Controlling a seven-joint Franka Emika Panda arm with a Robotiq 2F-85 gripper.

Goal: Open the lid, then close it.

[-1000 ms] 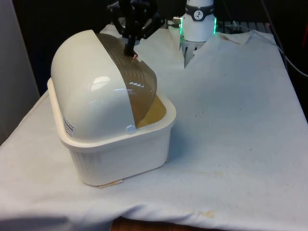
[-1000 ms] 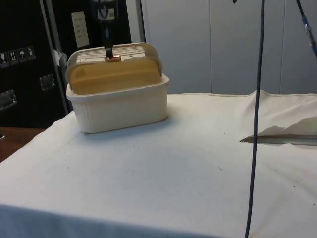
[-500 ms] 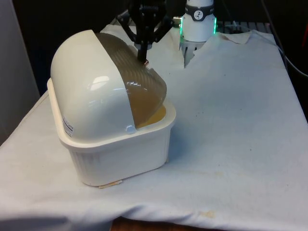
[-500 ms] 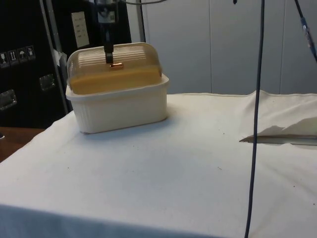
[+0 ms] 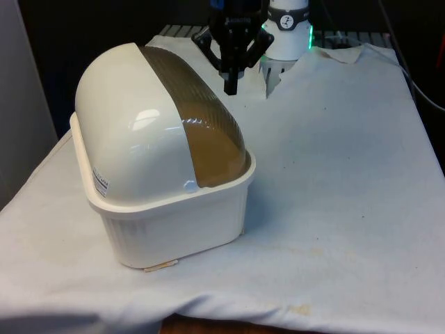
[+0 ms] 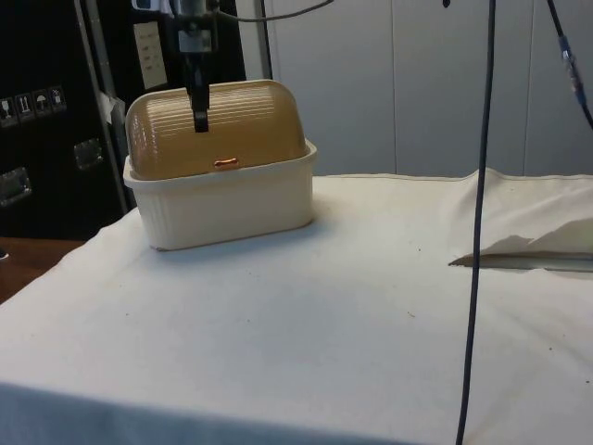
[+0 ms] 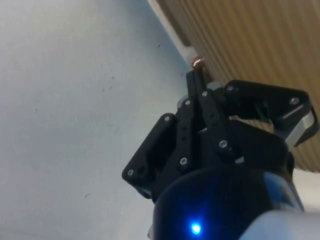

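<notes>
One white cloth (image 5: 348, 174), creased, dark cabinets (image 6: 56, 111) behind bread box (image 5: 160, 209)

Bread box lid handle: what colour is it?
Copper-orange; the small handle on the ribbed amber lid shows best in the side view.

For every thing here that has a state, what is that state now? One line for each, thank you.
lid: rolled fully down, closed onto the box rim.
bread box: closed, upright on the cloth.
handle: free, nothing holds it.
hand: fingers together, empty, above the lid's low edge.
white cloth: spread over the table, wrinkled at its edges.
</notes>
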